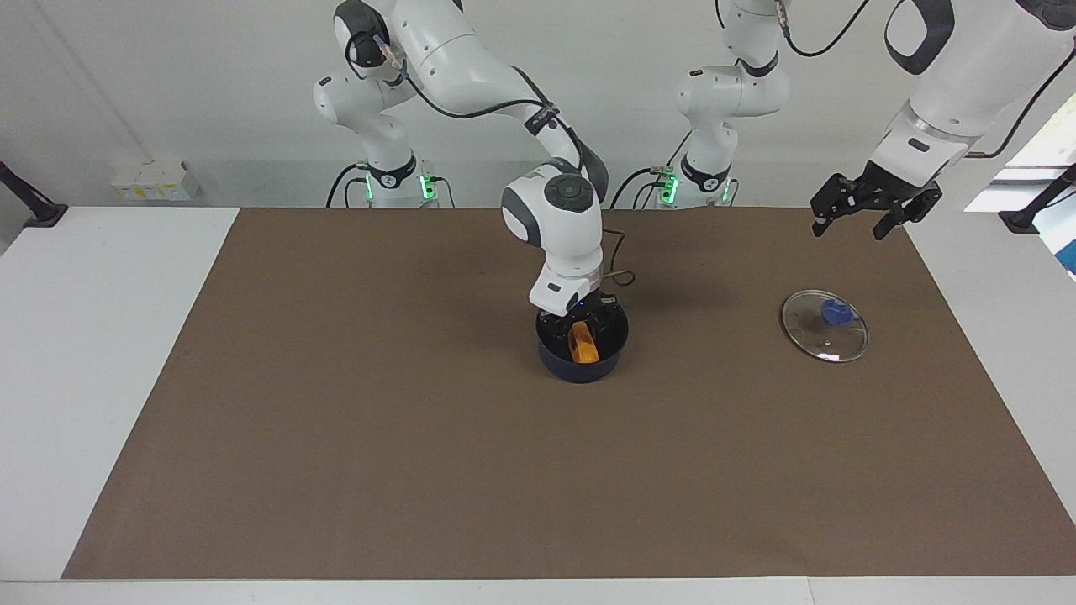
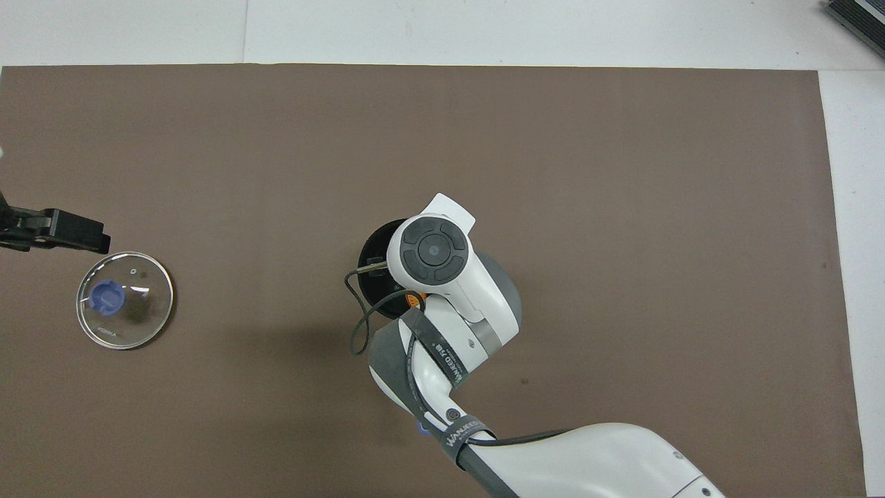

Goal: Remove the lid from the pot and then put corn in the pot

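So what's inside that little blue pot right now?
The pot holds the orange corn, with the right gripper reaching down into it. The pot's black bottom is mostly hidden by them, and from overhead the arm covers nearly everything. The lid lies apart on the mat.

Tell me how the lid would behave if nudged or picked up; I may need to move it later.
The lid lies flat, knob up, on the brown mat, so a sideways nudge would probably slide it, not roll it. Its clear glass disc looks breakable, so I would set it down gently. The raised blue knob is likely the safest grip; the thin rim offers little purchase.
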{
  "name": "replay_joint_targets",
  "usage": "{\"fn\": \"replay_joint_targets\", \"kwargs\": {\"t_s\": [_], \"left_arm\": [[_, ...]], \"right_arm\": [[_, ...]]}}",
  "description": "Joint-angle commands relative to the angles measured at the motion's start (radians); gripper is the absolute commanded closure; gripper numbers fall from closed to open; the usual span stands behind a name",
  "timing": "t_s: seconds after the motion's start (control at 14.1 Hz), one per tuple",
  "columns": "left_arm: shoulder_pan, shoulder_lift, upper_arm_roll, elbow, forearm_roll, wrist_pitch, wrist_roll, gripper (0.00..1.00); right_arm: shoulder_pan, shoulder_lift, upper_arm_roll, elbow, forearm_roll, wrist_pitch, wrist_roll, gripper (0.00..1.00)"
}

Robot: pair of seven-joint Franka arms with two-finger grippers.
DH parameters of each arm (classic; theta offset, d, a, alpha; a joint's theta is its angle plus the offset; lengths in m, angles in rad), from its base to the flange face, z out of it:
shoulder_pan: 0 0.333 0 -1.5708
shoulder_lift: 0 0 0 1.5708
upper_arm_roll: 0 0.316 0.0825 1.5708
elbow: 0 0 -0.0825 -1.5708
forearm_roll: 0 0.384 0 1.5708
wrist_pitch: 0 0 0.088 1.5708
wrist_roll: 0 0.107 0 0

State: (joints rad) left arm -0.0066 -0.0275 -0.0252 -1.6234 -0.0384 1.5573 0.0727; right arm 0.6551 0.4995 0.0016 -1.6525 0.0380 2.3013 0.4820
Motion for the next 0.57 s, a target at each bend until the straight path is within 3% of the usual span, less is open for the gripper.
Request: {"fn": "replay_joint_targets", "kwargs": {"t_s": [0.0, 0.28, 0.5], "left_arm": [[-0.009, -0.006, 0.007, -0.003, -0.005, -0.014, -0.010, 0.00], [-0.007, -0.006, 0.008, -0.003, -0.005, -0.014, -0.011, 0.00], [0.007, -0.005, 0.007, 0.000, -0.006, -0.017, -0.007, 0.00]], "right_arm": [[0.006, -0.015, 0.000, -0.006, 0.002, 0.023, -0.016, 0.34], [0.005, -0.050, 0.000, -0.004, 0.003, 0.006, -0.005, 0.31], [-0.009, -0.129, -0.009, -0.006, 0.011, -0.080, 0.007, 0.24]]}}
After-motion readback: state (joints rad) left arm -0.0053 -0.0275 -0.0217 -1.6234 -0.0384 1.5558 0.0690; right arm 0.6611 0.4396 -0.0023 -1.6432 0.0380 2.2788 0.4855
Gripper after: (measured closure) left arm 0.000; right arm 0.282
